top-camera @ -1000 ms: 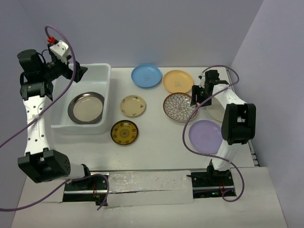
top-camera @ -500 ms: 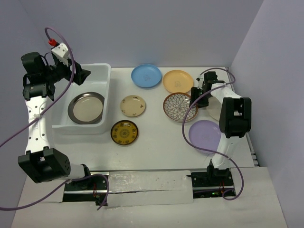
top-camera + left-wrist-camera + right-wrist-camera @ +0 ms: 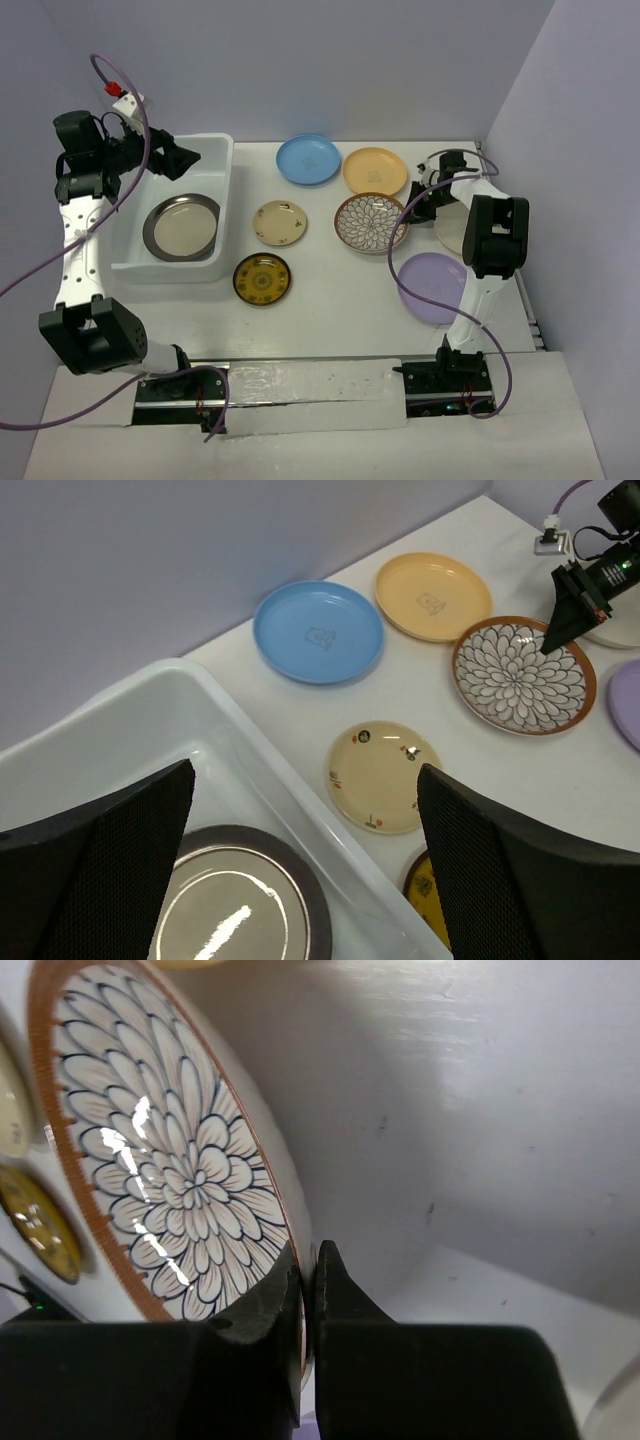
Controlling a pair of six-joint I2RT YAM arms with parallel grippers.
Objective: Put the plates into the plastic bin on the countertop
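- Top view: the right gripper [image 3: 414, 210] is clamped tight on the right-hand edge of the brown-white floral plate [image 3: 368, 222], out in the middle of the countertop [image 3: 330, 300].
- The orange plate [image 3: 375, 171] nearly touches the floral one's far edge. The cream plate [image 3: 280, 222] sits to its left with a strip of bare top between them. The lavender plate [image 3: 432, 285] is near its front right.
- The plastic bin [image 3: 222, 195] is off to the left. The dark-rimmed plate [image 3: 181, 226] lies flat in it toward the near end, so the far end is bare floor.
- The left gripper [image 3: 185, 158] hangs over that far end, jaws spread wide and holding nothing.
- The gold-patterned plate [image 3: 262, 278] sits just off the bin's near right corner.
- Left wrist view: the bin's rounded corner rim shows between the wide jaws, and the blue plate [image 3: 318, 630] is close to the back wall [image 3: 200, 560].
- Right wrist view: the jaws are pinched together and the floral rim runs right into the pinch. I can't tell if the plate is off the top.
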